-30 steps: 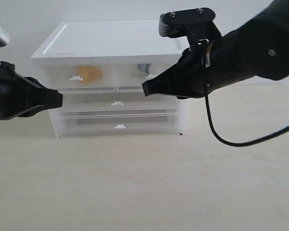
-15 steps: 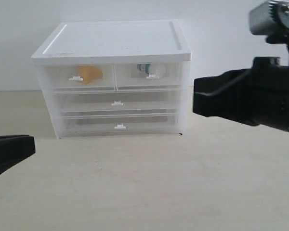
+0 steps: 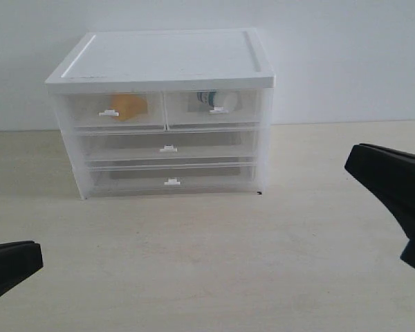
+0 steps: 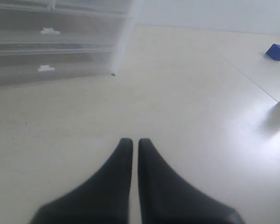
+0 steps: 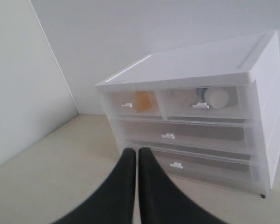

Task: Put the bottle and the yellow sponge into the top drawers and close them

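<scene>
The small white cylindrical bottle (image 3: 218, 101) with a white cap and teal-blue label lies on its side inside the right one of the two top drawers (image 3: 243, 109), the half-width translucent white plastic drawers with small white tab handles. Nearest the exterior camera, the black left gripper (image 3: 12, 266) sits low at the left edge and the black right gripper (image 3: 391, 181) at the right edge, both well apart from the chest. In the wrist views the left gripper (image 4: 131, 140) and the right gripper (image 5: 133, 150) each have their fingers brought together with only a thin slit between, and neither holds anything. Between them and the chest stretches the pale beige worktop (image 3: 214, 263). The left wrist view also shows a small blue cube (image 4: 276, 51) far off on it. Beyond stands the white-topped plastic chest (image 3: 166, 59), with two full-width drawers (image 3: 168, 149) below. Behind the left top front sits the small orange-yellow wedge-shaped foam sponge (image 3: 130, 106). Both top fronts appear flush with the frame, so the task looks finished. The next move probably calls only for parking the arms, or a light push on any front found proud. The bottle's label print is too small to read, and no brand is legible anywhere.
</scene>
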Tool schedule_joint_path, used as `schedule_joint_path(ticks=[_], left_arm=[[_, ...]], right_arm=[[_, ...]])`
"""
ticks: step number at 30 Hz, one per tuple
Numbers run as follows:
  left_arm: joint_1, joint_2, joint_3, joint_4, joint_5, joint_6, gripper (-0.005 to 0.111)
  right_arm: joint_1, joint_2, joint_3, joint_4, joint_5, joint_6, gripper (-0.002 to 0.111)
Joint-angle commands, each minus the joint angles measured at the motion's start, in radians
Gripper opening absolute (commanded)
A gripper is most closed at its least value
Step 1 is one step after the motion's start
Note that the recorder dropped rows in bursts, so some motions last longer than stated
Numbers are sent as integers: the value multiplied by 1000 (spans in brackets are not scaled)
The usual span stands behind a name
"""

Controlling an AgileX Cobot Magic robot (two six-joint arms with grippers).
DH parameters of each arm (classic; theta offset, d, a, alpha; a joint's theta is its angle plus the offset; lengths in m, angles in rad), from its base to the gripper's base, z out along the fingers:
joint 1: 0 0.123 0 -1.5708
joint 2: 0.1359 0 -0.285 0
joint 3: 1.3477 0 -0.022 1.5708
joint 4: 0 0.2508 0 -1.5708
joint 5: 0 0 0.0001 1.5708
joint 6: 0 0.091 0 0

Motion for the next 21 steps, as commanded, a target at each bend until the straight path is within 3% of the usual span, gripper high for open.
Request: schedule_joint_path(ticks=[1,9,13,16,17,21], left_arm=[[-7,-8,6,-19,82,3,4],[-7,-8,6,-19,81,13,4],[-4,-10,4,-19,-61,55,4],[60,-160,4,19,-62,79,4],[102,-268,4,21,-102,100,4],[163,-532,6,29,-204,107,4]], right_arm=[[1,-16,16,0,3,18,0],[1,-16,16,0,3,16,0],[1,-16,16,0,3,16,0],[1,-16,16,0,3,16,0],[1,-16,16,0,3,16,0],[1,-16,16,0,3,16,0]])
